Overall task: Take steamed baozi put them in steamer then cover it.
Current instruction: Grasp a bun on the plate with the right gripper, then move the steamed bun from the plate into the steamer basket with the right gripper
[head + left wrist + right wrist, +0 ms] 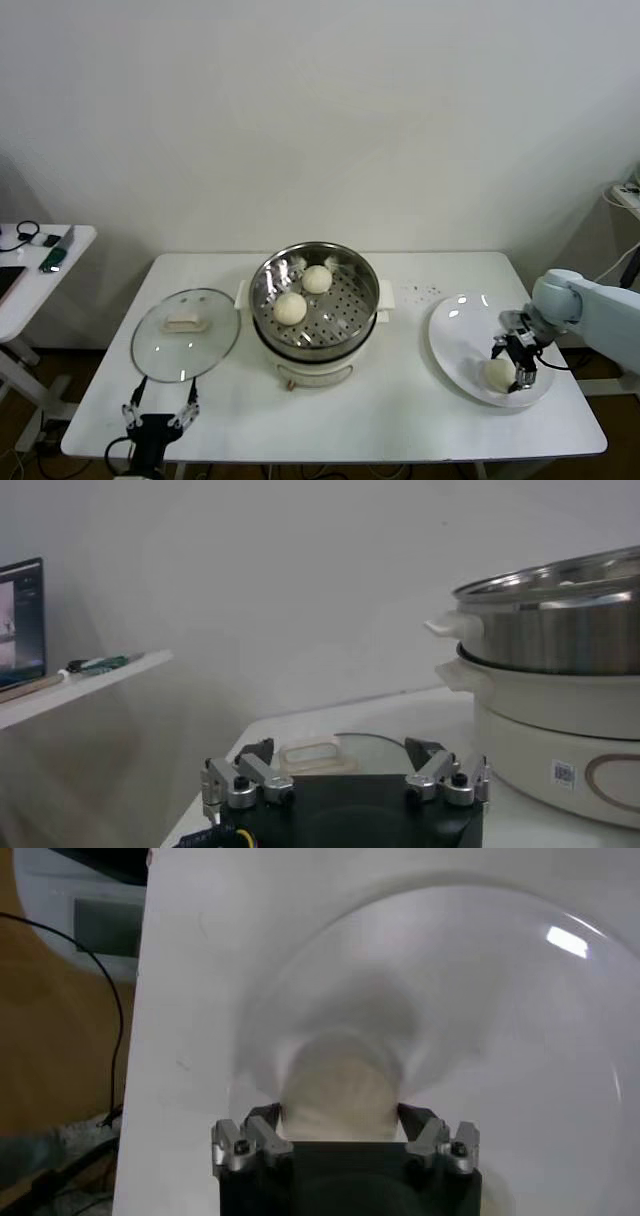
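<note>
While left hand (160, 418) idles wide by the lid (185, 333), right hand (508, 372) pinches a baozi (499, 374) on the plate (458, 330).

The head view looks forward and down from above onto the whole desk (400, 410), steamer (315, 300) at frame centre. The left wrist view sits low at the desk's near edge, facing horizontally over the left hand (345, 780) toward the steamer (560, 660), which both views share. The right wrist view looks close down over the right hand (345, 1138) onto the plate (520, 1028), seen at lower right in the head view.
</note>
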Controlling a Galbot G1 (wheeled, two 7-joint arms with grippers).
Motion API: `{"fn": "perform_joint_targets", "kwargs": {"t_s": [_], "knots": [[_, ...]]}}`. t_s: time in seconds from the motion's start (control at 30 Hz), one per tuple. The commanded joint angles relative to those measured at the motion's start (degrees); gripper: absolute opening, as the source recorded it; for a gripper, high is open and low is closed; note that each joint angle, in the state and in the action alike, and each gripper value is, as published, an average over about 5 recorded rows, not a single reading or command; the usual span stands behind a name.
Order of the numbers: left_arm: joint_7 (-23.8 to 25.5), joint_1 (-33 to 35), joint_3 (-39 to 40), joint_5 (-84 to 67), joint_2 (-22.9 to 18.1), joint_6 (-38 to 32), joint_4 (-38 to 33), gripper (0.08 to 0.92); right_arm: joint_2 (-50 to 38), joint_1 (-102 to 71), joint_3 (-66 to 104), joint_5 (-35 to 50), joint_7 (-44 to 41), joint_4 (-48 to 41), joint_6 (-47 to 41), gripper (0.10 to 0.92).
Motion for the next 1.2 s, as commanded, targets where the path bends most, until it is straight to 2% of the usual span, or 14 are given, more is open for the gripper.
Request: {"fn": "perform_joint_targets", "kwargs": {"t_s": [0.03, 0.33, 0.53, 0.87, 1.2], "knots": [[-0.01, -0.02, 0.09, 0.09, -0.05, 0.00, 0.00, 0.823, 0.40, -0.30, 0.38, -0.49, -0.41, -0.51, 0.08, 0.722], [0.06, -0.37, 0.68, 0.59, -0.12, 0.33, -0.16, 0.823, -0.05, 5.45, -2.66, 0.22, -1.15, 1.18, 1.35, 0.688], [0.02, -0.68, 0.86, 0.67, 0.02, 0.45, -0.26, 0.823, 1.63, 15.89, -5.80, -0.41, -3.82, 3.02, 7.99, 0.693], [-0.15, 0.13, 0.94, 1.30, 0.24, 0.57, -0.85, 0.823, 15.07, 38.23, -12.51, -1.46, -7.98, 5.26, 23.17, 0.696], [-0.25, 0.35, 1.84, 2.28, 0.08, 0.97, -0.88, 0.823, 30.98, 45.56, -11.77, 0.59, -8.51, 4.26, 32.60, 0.696]]}}
